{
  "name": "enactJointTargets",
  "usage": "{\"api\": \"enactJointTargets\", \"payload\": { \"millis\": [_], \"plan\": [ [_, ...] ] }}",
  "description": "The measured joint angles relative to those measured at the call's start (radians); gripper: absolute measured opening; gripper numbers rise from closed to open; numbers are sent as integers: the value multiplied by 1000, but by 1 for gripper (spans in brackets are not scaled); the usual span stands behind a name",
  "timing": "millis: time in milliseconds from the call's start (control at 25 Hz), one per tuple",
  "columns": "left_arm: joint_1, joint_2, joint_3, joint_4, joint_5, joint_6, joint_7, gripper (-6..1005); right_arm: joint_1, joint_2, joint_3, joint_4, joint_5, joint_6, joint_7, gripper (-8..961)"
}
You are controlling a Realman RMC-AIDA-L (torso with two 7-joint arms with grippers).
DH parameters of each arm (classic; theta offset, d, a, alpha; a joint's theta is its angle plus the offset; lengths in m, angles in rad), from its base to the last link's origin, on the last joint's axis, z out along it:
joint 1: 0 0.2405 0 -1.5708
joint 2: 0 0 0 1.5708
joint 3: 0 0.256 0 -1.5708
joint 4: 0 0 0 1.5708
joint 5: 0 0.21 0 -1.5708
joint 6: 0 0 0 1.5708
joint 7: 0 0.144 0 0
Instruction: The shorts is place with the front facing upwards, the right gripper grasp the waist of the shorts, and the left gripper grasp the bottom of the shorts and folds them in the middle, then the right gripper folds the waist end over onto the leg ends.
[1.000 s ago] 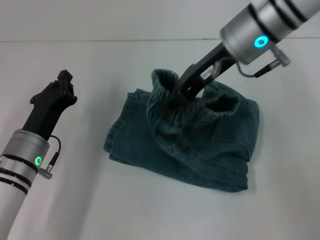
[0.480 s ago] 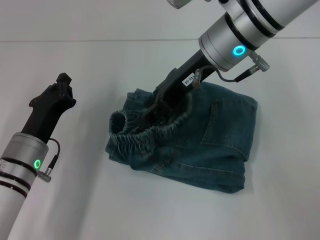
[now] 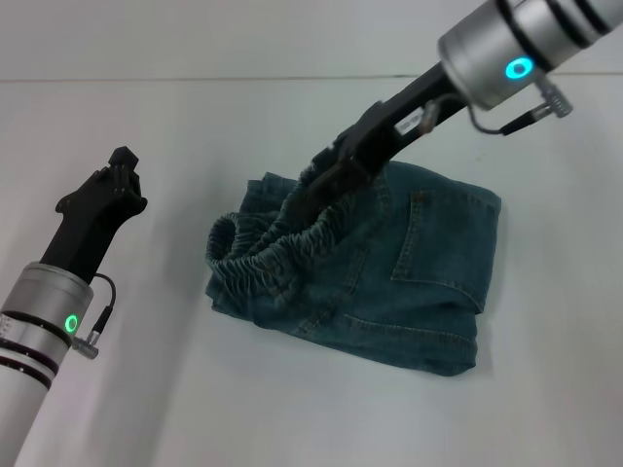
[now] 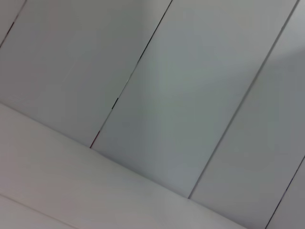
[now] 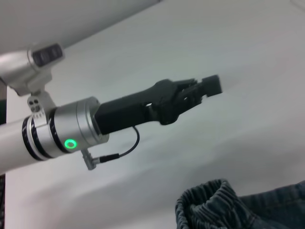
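The blue-green denim shorts lie folded on the white table, with a back pocket facing up. The puckered waist rests on the shorts' left end, over the lower layer; the leg ends stick out from beneath it. My right gripper reaches down from the upper right and is against the waist's far part. My left gripper hangs shut and empty above the table, well left of the shorts. The right wrist view shows that left gripper and the waist below it.
The table's far edge meets a pale wall. The left wrist view holds only pale wall panels. Bare table surrounds the shorts on all sides.
The right arm carried the waist from the middle over to the left end and laid it down. Its wrist has since drawn back up and right. The left arm barely moved.
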Motion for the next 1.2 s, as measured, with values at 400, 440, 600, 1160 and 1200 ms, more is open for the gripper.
{"api": "enactJointTargets", "payload": {
  "millis": [400,440,600,1160,1200],
  "plan": [
    [-1,3,0,10,0,5,-15,0,-120,-66,168,-16,58,-90,-16,819],
    [-1,3,0,14,0,6,-19,0,-142,-78,174,-16,87,-101,-20,819],
    [-5,4,9,38,0,9,-60,0,-232,-113,181,-16,201,-132,-41,816],
    [2,19,279,260,2,222,-377,34,-506,-115,286,-6,337,-173,-173,813],
    [5,22,321,290,2,245,-407,48,-522,-113,294,-6,337,-182,-186,813]
  ]
}}
